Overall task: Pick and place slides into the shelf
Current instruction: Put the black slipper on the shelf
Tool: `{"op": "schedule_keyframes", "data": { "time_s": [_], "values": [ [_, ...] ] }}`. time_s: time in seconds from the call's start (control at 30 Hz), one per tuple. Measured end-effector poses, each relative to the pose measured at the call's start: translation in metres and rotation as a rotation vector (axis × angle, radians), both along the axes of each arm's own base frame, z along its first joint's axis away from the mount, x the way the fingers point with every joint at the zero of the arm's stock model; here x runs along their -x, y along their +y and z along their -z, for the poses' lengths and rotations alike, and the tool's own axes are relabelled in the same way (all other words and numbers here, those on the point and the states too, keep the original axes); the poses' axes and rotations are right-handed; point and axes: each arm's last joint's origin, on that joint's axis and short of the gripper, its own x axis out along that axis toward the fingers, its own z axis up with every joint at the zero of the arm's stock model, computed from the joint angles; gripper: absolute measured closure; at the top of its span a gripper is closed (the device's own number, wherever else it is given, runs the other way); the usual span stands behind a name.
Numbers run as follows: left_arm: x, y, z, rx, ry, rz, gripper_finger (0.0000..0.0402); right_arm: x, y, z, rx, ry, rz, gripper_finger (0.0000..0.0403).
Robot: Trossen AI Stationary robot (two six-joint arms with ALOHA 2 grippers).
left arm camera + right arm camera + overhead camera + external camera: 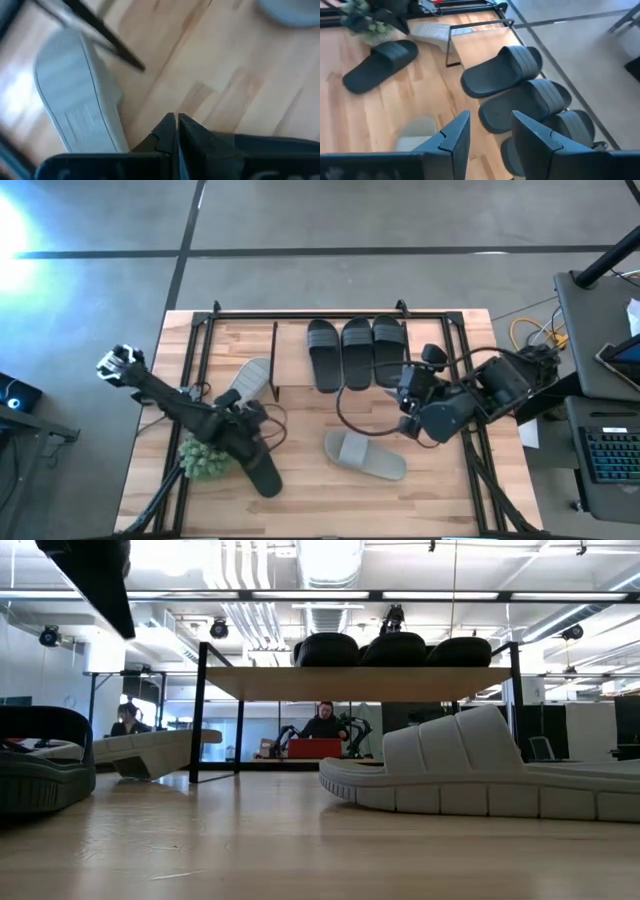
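Observation:
Three black slides (356,352) lie side by side on the shelf's wood top (292,345), also seen in the right wrist view (525,105). A fourth black slide (262,470) lies on the table by the green plant (205,458). One grey slide (365,455) rests on its sole in front of the shelf. The other grey slide (250,380) lies at the shelf's left end, seemingly sole up (80,100). My left gripper (258,418) is shut just near of that slide, touching nothing (176,125). My right gripper (405,400) is open at the shelf's right near corner (490,130).
A black frame (300,313) of rods runs around the table and along its far edge. The plant stands close under my left arm. Bare wood (440,490) lies at the near right. Beyond the table, people sit in the room (323,725).

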Motion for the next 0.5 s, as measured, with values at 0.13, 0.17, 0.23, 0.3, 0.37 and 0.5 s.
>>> {"op": "schedule_keyframes", "data": {
  "time_s": [0.13,0.17,0.23,0.3,0.37,0.5],
  "values": [
    [-0.019,-0.009,0.008,0.059,0.061,-0.032,0.0357,0.003,0.001,0.002,0.0,0.013,-0.014,0.0269],
    [-0.023,-0.012,0.009,0.072,0.076,-0.045,0.0345,0.004,0.001,0.003,0.004,0.016,-0.018,0.0269],
    [-0.03,-0.018,0.014,0.097,0.123,-0.058,0.0321,0.006,-0.001,0.003,0.008,0.021,-0.021,0.0269],
    [-0.035,-0.023,0.02,0.121,0.193,-0.058,0.0298,0.007,-0.001,0.004,0.015,0.027,-0.026,0.0269],
    [-0.04,-0.027,0.029,0.117,0.263,-0.064,0.028,0.008,-0.002,0.005,0.021,0.032,-0.03,0.0269],
    [-0.043,-0.033,0.048,0.045,0.432,-0.078,0.027,0.008,-0.002,0.005,0.033,0.04,-0.04,0.0269]
  ]
}}
